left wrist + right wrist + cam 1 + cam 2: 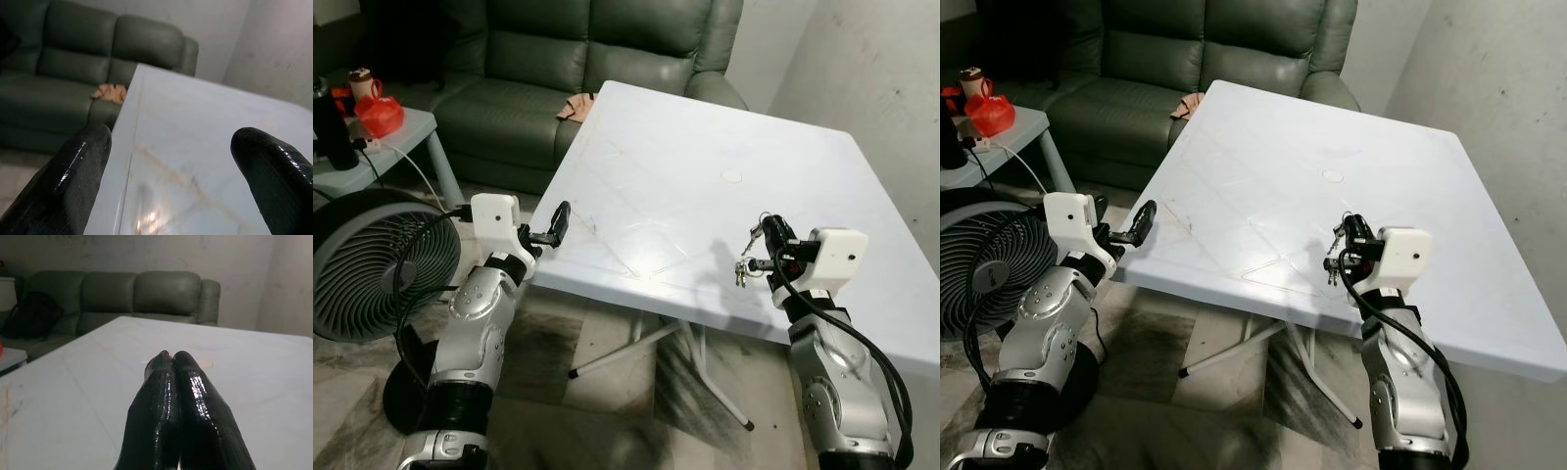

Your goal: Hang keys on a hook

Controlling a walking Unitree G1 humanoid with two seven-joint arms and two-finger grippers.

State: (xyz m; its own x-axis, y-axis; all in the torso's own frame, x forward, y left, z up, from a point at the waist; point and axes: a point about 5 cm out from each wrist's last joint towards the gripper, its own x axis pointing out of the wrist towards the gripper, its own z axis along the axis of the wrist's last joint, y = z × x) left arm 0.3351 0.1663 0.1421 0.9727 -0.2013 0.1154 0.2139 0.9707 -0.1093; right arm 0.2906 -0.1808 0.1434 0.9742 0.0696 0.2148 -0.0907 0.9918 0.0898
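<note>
Pinching the keys (751, 257) in my right pincer (766, 250), I am holding them just above the near right part of the white worktop (685, 176); the two black fingers are pressed tight together, and the bunch is dangling from their tips toward the left. My left pincer (556, 225) is hovering at the worktop's near left edge with its fingers (73, 171) spread wide and nothing between them.

No hook is visible around me, so I am judging the risk to lie in the carry: the keys are hanging by a small part from the very fingertips, and a swing or a jolt while walking could shake them loose. A bump against the worktop edge could do the same.

My right forearm is rising steeply from below, wrist bent so the fingers are pointing forward over the surface. My left arm is likewise raised, elbow low, aiming forward. A green sofa (568, 69) is standing beyond the far edge and a fan (372, 259) on the floor at far left.
</note>
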